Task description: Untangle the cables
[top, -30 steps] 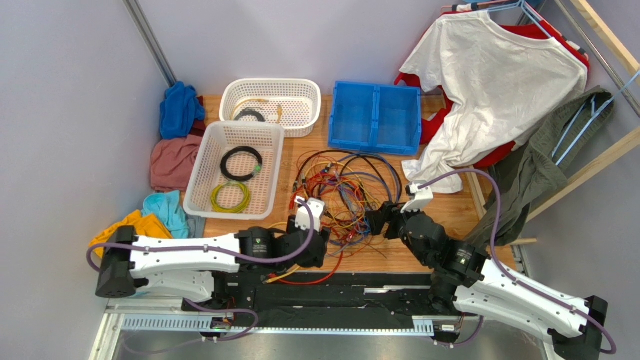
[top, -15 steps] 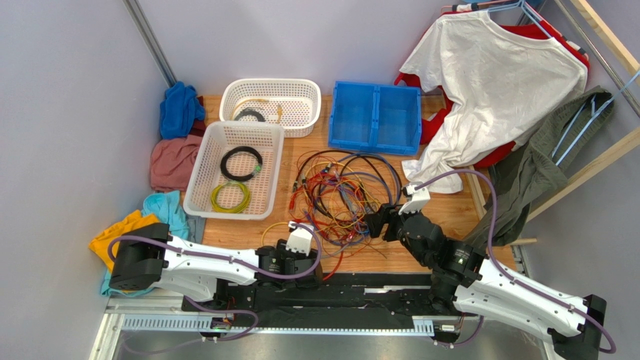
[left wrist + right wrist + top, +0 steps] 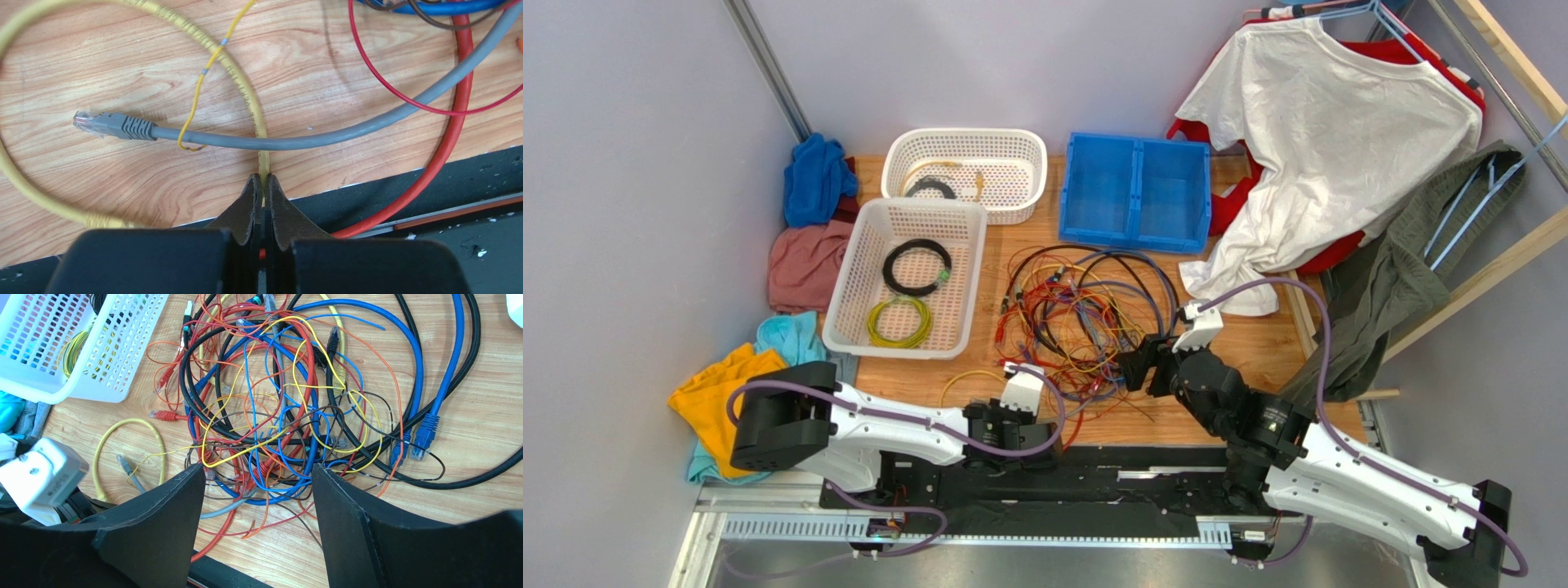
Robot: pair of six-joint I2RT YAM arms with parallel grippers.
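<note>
The cables [image 3: 1087,321] lie in a tangled heap of red, orange, yellow, blue and black wires on the wooden table, filling the right wrist view [image 3: 288,404]. My left gripper [image 3: 263,179] is shut on a yellow cable [image 3: 242,92] at the table's near edge, low by the black mat [image 3: 1004,429]. A grey cable [image 3: 245,142] with a plug crosses just beyond the fingertips, and a thick red cable [image 3: 454,116] runs to the right. My right gripper [image 3: 258,471] stands open over the heap's near side [image 3: 1140,365], holding nothing.
A white basket [image 3: 854,288] left of the heap holds a black coil [image 3: 917,266] and a yellow-green coil [image 3: 898,321]. A second white basket [image 3: 965,137] and a blue bin [image 3: 1136,190] stand behind. Clothes [image 3: 805,263] lie at the left; shirts [image 3: 1320,135] hang at the right.
My left arm has drawn back from the heap to the table's near edge, and its gripper has closed on the yellow cable. The right arm has barely moved.
</note>
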